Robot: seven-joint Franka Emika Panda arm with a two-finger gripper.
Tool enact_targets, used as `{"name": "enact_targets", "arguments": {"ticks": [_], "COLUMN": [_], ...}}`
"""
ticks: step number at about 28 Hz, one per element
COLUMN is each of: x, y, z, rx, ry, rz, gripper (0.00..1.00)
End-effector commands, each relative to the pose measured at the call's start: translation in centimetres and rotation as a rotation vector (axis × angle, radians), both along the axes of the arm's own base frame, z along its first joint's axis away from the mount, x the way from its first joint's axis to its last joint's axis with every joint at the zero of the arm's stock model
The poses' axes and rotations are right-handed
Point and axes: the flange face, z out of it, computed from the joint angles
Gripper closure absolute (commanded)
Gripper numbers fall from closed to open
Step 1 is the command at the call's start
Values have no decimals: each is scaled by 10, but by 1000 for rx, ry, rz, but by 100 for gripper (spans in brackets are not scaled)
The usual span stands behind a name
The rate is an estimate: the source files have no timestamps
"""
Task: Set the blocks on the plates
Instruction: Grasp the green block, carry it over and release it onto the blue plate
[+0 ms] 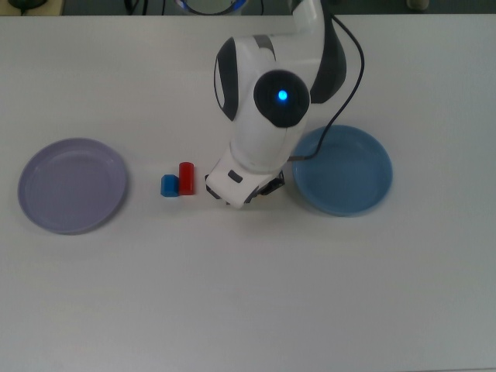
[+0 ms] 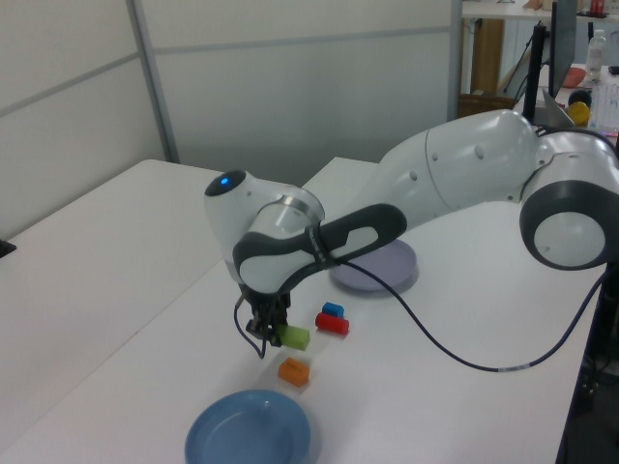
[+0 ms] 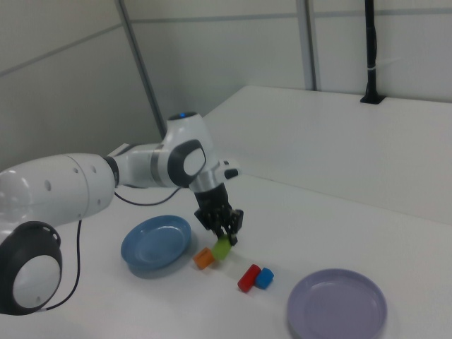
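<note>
My gripper (image 2: pixel 274 332) pinches the green block (image 2: pixel 293 337), lifted just above the tabletop (image 2: pixel 406 387) near its middle; a shallow grip could let it slip before the blue plate (image 2: pixel 250 429).

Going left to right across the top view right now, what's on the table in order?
Lavender plate → blue cube → red block → the arm's wrist and gripper → light blue plate. The green and orange blocks are hidden under the arm here.

White rounded arm (image 2: pixel 455 174), dark grey joint bands, blue light, black cable (image 2: pixel 435 343), black hand (image 3: pixel 221 227).
</note>
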Motion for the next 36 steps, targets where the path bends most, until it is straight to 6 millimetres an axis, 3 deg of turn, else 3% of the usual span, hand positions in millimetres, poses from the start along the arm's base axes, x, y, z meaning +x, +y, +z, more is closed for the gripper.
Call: {"name": "enact_targets", "arguments": {"ticks": [1, 8, 14, 23, 25, 28, 30, 33, 36], "x": [-13, -27, -51, -64, -64, -63, -64, -68, -68], "y": [24, 77, 140, 171, 173, 175, 179, 187, 187], "z": [41, 43, 30, 10, -3, -11, -21, -26, -27], "rx": [38, 66, 54, 33, 28, 12, -8, -21, -23], "ry": [-44, -25, 10, 36, 51, 54, 53, 54, 57], "rz": [-6, 44, 112, 137, 140, 150, 169, 189, 188], "gripper": [100, 99, 98, 93, 84, 80, 69, 53, 45]}}
